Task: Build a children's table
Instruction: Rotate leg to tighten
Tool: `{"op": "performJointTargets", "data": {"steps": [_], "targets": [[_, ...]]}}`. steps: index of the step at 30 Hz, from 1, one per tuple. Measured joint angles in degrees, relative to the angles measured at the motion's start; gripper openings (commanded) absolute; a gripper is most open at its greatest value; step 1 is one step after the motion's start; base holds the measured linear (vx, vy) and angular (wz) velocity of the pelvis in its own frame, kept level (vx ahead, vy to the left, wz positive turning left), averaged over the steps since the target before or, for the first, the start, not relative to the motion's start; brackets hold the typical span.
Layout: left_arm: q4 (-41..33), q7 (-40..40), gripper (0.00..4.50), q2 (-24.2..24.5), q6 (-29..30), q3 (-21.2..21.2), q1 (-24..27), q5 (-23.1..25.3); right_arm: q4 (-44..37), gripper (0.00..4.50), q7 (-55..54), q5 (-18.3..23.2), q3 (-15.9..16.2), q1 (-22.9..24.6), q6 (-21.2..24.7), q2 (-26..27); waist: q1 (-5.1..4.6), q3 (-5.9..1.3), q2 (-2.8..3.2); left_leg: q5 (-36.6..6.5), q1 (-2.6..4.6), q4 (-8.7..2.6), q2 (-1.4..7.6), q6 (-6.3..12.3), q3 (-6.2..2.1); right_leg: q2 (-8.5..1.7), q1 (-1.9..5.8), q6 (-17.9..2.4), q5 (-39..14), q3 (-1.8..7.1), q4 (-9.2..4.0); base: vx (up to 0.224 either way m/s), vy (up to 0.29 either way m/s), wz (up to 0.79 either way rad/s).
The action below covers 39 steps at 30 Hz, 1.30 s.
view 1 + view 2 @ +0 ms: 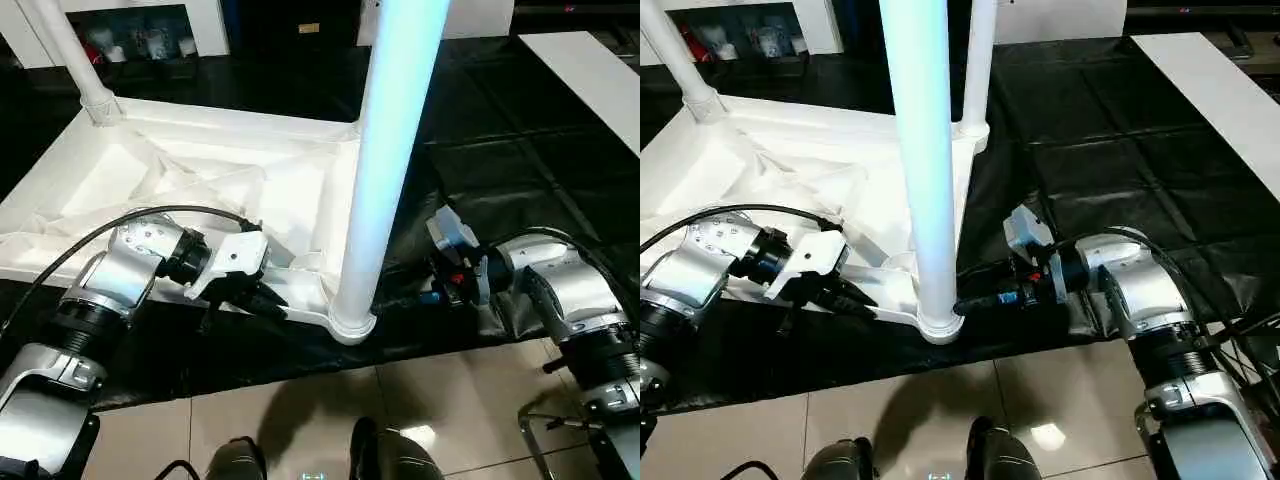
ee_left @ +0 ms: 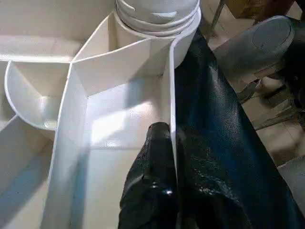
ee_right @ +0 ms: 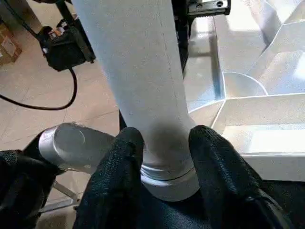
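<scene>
The children's table lies upside down on a black sheet, its ribbed top (image 1: 200, 170) facing up. A long white leg (image 1: 390, 150) stands in the near corner socket. Two more legs (image 1: 70, 50) (image 1: 978, 60) stand in the far corners. My left gripper (image 1: 265, 297) is shut on the thin near rim wall of the top (image 2: 169, 95), just left of that socket. My right gripper (image 1: 965, 303) reaches in from the right. Its fingers (image 3: 126, 148) are open towards the near leg's base (image 3: 157, 119).
The black sheet (image 1: 500, 150) spreads right and back under the table. A white board (image 1: 590, 70) lies at the far right, a white cabinet (image 1: 150, 35) stands behind. Tiled floor (image 1: 450, 400) runs along the front, with two dark feet (image 1: 380, 455) there.
</scene>
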Motion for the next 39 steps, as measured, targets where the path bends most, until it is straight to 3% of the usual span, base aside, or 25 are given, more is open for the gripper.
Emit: {"op": "performJointTargets", "data": {"steps": [11, 17, 21, 27, 34, 39], "targets": [[0.05, -0.05, 0.00, 0.11, -0.01, 0.09, 0.01, 0.04, 0.83, 2.88, -1.70, -0.20, -0.52, 0.01, 0.12, 0.71, -0.03, 0.01, -0.02, 0.02, 0.01, -0.01, 0.02, -0.03, 0.00, 0.01, 0.00, -0.02, 0.01, -0.01, 0.01, 0.000, 0.000, 0.00], [0.04, 0.15, 0.00, -0.28, -0.03, 0.10, 0.00, 0.03, -1.30, 2.88, -1.03, -0.01, 0.12, 0.42, 0.40, 1.53, -0.02, 0.01, -0.03, 0.02, 0.01, -0.02, 0.03, -0.03, 0.00, 0.02, 0.00, -0.02, 0.01, -0.01, 0.01, 0.000, 0.000, 0.00], [-0.25, 0.40, 0.00, -1.49, -0.64, -0.23, -0.24, -0.01, -4.40, 2.88, 0.54, 0.99, 2.11, 0.97, 1.40, 1.85, 1.10, 0.00, -0.05, -0.01, -0.05, 0.07, -0.02, -0.07, 0.01, -0.10, -0.01, 0.02, -0.01, -0.02, -0.03, 0.000, 0.000, 0.00], [-0.30, 0.39, 0.00, -1.43, -0.82, -0.38, -0.23, -0.02, -5.67, 2.88, 0.42, 1.87, 1.92, 1.67, 2.24, 1.13, 1.28, -0.04, -0.13, -0.09, -0.11, 0.18, 0.00, -0.20, 0.07, -0.11, -0.01, 0.02, -0.01, 0.02, 0.01, 0.000, 0.000, 0.00], [-0.30, 0.37, 0.00, -1.56, -1.09, -0.48, -0.24, -0.03, -5.68, 2.29, 0.17, 1.65, 1.97, 1.67, 1.84, 0.91, 1.46, -0.05, -0.14, -0.09, -0.13, 0.20, 0.00, -0.20, 0.06, -0.11, 0.00, 0.02, -0.02, 0.03, 0.02, 0.000, 0.000, 0.00], [-0.30, 0.48, 0.00, -1.67, -1.13, -0.66, -0.26, -0.05, -5.97, 2.12, -0.04, 1.52, 2.10, 1.65, 1.04, 0.52, 1.57, -0.05, -0.14, -0.09, -0.12, 0.21, 0.00, -0.20, 0.06, -0.11, 0.00, 0.01, -0.01, 0.03, 0.02, 0.000, 0.000, 0.00]]}}
